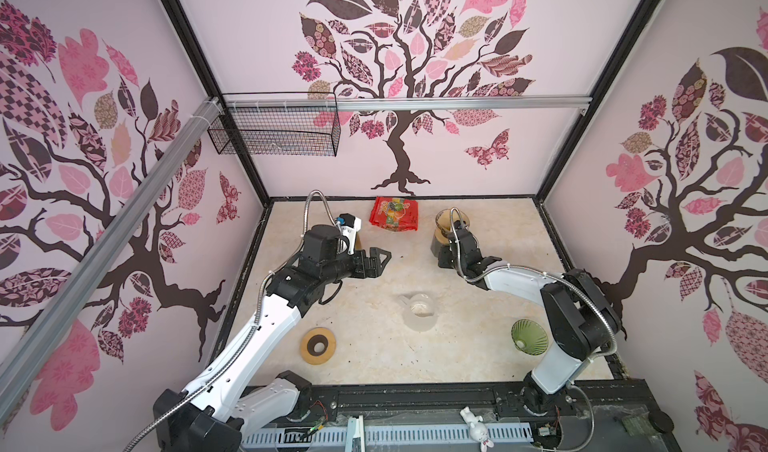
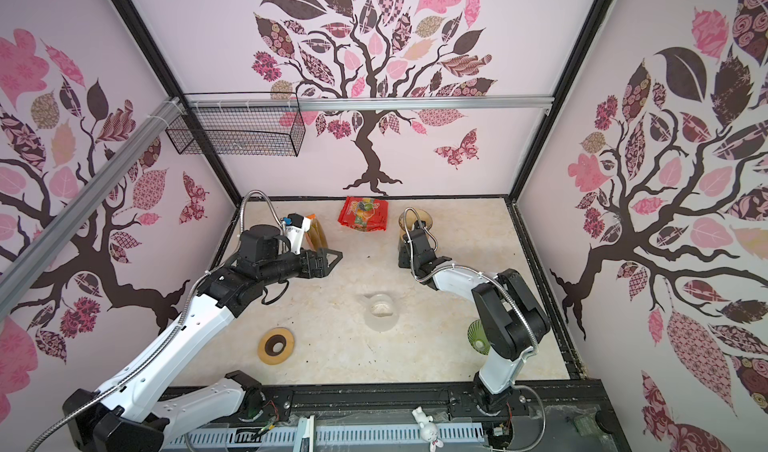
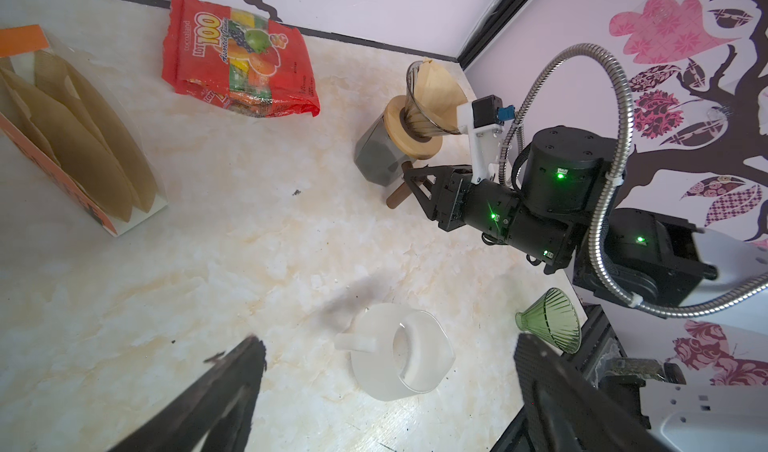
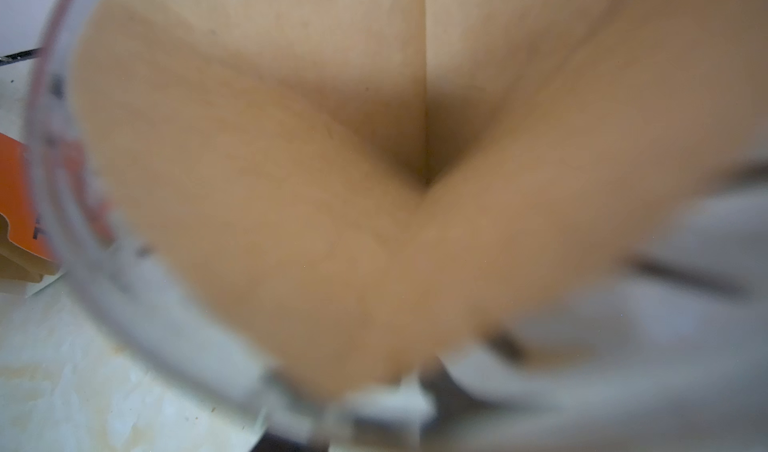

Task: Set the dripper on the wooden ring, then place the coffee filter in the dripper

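A smoky glass dripper stands on a wooden collar on a dark carafe at the back right. A brown paper coffee filter lies opened inside it and fills the blurred right wrist view as the coffee filter within the dripper's rim. My right gripper sits low beside the carafe, jaws on either side of its wooden handle; I cannot tell whether they press on it. My left gripper hangs wide open and empty over the middle left of the table.
A box of spare filters and a red candy bag lie at the back. A frosted white pitcher lies mid-table. A green glass cone is at the front right and a wooden ring at the front left.
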Robot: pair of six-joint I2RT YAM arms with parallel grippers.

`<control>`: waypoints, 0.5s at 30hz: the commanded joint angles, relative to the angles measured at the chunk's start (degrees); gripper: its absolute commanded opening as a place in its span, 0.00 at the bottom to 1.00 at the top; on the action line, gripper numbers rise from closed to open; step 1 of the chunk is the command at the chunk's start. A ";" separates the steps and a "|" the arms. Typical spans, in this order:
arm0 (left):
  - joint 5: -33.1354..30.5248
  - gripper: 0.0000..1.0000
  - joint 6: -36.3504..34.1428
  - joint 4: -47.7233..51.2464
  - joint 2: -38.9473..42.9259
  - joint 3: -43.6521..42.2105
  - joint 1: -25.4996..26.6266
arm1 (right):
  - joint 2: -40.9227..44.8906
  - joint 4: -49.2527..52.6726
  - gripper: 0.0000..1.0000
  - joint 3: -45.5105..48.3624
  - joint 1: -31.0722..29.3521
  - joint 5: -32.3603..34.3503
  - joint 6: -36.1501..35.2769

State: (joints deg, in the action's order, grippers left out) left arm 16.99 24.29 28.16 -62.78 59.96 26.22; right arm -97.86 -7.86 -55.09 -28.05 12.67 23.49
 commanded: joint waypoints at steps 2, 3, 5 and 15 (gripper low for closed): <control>0.40 0.97 0.31 -1.63 -0.44 -1.64 -0.30 | 0.87 -0.66 0.40 -0.40 -0.20 1.58 -0.90; 0.47 0.97 0.25 -1.62 -0.55 -1.67 -0.30 | 1.01 -0.73 0.41 -0.36 -0.20 1.65 -0.98; 0.54 0.97 0.31 -1.63 -0.60 -1.71 -0.38 | 1.32 -0.40 0.42 -0.63 -0.23 1.76 -0.98; 0.46 0.97 0.36 -1.58 -0.85 -1.71 -0.52 | 5.36 -0.65 0.61 -0.12 -0.25 1.76 -0.90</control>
State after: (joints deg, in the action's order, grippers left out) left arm 17.21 24.45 27.94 -63.37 59.90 26.00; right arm -96.38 -7.94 -54.70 -28.05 13.69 22.85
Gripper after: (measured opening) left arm 0.969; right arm 0.599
